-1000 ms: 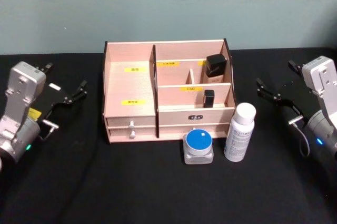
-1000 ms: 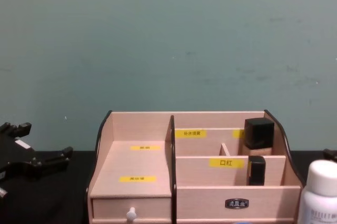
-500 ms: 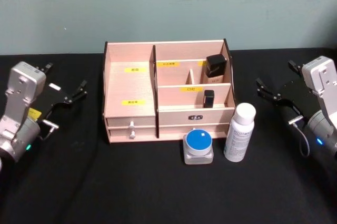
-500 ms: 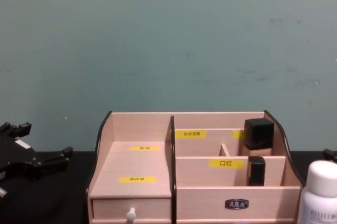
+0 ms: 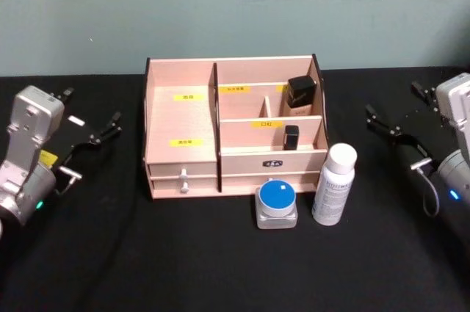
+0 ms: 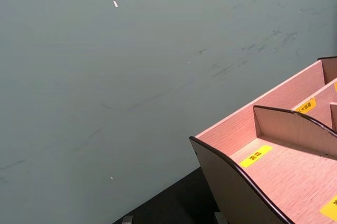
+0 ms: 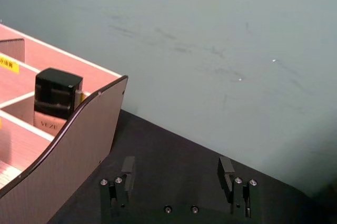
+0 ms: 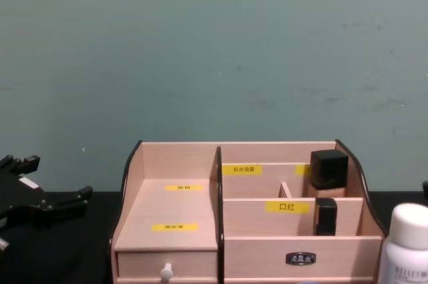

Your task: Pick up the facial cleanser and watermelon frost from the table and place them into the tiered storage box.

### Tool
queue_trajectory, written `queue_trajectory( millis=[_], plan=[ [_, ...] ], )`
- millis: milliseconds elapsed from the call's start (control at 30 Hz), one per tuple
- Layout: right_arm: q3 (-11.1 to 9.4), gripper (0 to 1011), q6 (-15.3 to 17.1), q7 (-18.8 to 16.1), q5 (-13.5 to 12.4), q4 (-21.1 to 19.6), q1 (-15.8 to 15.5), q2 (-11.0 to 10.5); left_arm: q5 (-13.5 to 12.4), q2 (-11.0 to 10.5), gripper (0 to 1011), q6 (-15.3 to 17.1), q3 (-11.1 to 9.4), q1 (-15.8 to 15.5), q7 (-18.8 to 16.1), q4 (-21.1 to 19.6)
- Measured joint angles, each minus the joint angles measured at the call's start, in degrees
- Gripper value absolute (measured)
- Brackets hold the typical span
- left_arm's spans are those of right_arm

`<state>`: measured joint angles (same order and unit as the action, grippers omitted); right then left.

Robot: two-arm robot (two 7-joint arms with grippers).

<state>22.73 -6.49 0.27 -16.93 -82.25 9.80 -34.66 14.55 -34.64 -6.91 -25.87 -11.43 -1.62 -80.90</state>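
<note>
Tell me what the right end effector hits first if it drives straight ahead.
Probably nothing on the table: the open right end effector aims past the right side of the tiered storage box, over the tabletop, at the green wall behind. Depth is uncertain.

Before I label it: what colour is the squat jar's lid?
Bright blue: the lid shows best in the head view.

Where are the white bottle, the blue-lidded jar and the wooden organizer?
white bottle (image 5: 332, 196), head view, middle of its body
blue-lidded jar (image 5: 277, 196), head view, centre of its lid
wooden organizer (image 5: 180, 117), head view, bare floor of its left compartment
</note>
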Motion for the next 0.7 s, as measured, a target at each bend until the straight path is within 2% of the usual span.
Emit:
queue_trajectory(
  millis=[67, 233, 333, 700],
  plan=[
    [-0.3, 1003, 0.0, -0.2, -0.2, -0.6, -0.4, -0.2, 0.0, 0.0, 1001, 0.0, 0.0, 0.0, 0.0, 0.0],
    [-3.4, 1002, 0.1, -2.2, -2.3, -7.0, -4.5, -2.9, 0.0, 0.0, 1001, 0.0, 0.0, 0.0, 0.0, 0.0],
    [-4.5, 1002, 0.0, -2.9, -3.0, -9.5, -6.2, -3.9, 0.0, 0.0, 1001, 0.0, 0.0, 0.0, 0.0, 0.0],
    [-10.4, 1002, 0.2, -3.9, -5.2, -21.1, -16.5, -8.0, 0.0, 0.0, 1001, 0.0, 0.0, 0.0, 0.0, 0.0]
  ],
)
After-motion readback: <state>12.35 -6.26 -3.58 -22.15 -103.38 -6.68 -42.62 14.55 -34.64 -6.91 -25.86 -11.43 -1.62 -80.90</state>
